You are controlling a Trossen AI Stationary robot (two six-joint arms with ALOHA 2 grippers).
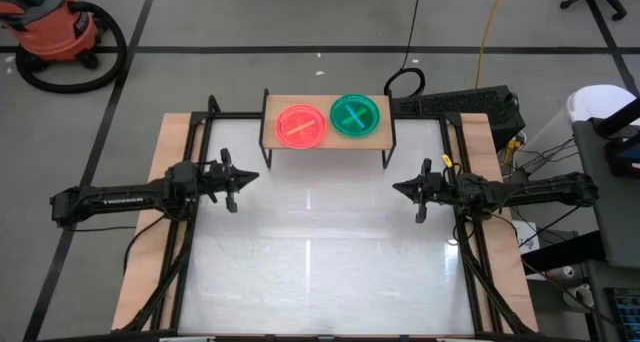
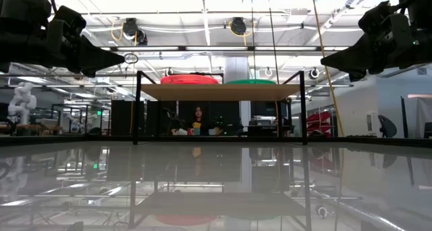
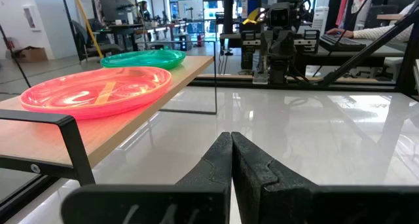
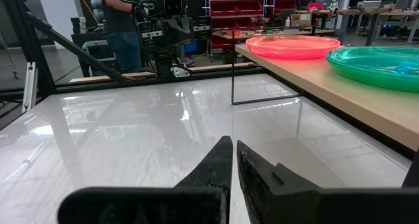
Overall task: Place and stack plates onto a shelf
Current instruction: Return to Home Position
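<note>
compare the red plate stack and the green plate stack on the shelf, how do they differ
Colour: the red stack is reddish-orange on top, the green stack green.
Place: the red stack sits on the shelf's end nearer the left arm, the green stack nearer the right.
Height: from the low view, the red stack rises higher than the green stack.
Shared: both round, translucent, lying flat, untouched.

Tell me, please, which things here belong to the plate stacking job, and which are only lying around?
Job:
- shelf
- red-orange plates
- green plates
- left end effector and right end effector, both shut, above the table

Lying about:
- shop vacuum
- yellow cable
- person beyond the table
</note>
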